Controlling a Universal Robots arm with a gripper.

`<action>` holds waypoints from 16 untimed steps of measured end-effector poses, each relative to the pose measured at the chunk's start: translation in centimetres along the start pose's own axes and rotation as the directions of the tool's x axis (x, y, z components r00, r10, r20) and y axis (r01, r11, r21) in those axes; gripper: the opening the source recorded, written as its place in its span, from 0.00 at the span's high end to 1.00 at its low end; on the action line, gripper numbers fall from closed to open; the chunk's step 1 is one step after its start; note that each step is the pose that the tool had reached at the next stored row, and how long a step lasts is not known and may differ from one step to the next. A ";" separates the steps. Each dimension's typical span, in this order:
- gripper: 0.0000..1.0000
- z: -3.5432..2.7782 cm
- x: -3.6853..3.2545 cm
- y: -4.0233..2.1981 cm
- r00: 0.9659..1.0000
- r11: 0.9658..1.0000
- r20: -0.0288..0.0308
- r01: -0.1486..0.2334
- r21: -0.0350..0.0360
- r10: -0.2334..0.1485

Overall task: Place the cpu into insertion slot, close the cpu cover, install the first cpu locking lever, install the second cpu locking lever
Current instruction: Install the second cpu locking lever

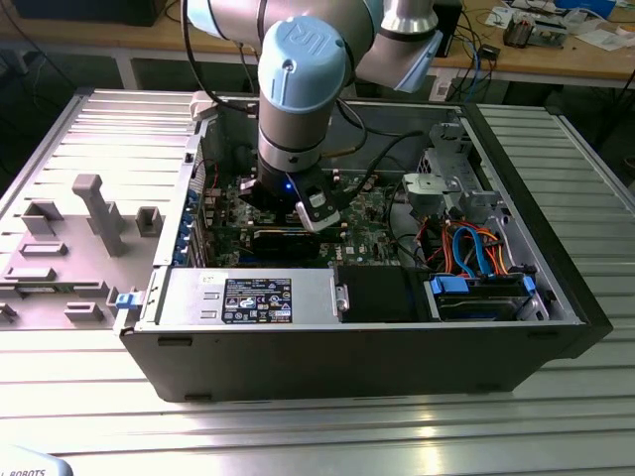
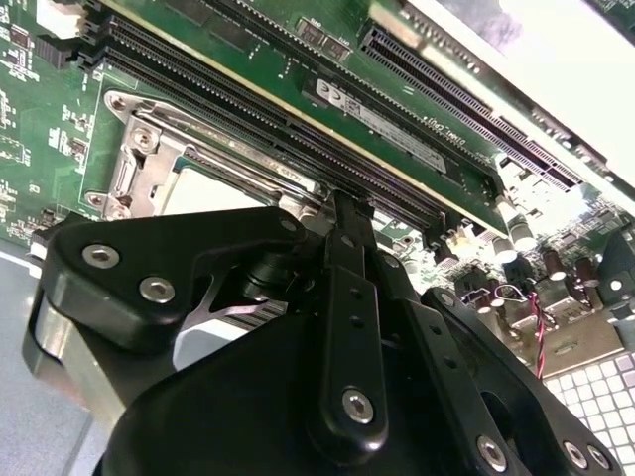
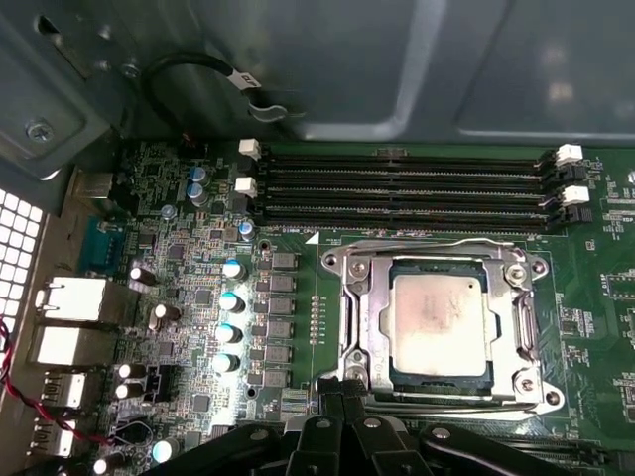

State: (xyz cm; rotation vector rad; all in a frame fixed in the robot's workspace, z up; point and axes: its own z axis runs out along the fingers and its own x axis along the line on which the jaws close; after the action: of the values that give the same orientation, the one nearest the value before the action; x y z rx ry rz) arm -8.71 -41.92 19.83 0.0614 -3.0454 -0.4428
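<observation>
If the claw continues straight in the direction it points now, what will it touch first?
Most likely the metal cover around the chip, at its near edge. In the first wrist view the claw sits just at that edge, aimed down at the green board. Depth is unclear, so it may already be touching.

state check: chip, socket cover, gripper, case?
cpu: seated flat in the socket.
cpu cover: closed down around the chip.
gripper: low at the socket's edge; open or shut unclear.
computer case: lying on its side, panel off.
</observation>
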 end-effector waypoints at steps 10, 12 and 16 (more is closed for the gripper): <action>0.89 0.26 0.27 0.18 1.000 1.000 0.000 0.000 -0.001 0.000; 0.89 0.30 0.32 0.25 1.000 1.000 0.000 0.000 -0.001 0.000; 0.89 0.31 0.38 0.26 1.000 1.000 0.000 0.000 0.000 0.000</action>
State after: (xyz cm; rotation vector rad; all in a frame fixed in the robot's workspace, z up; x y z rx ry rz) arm -9.12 -41.60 19.63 0.0613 -3.0452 -0.4433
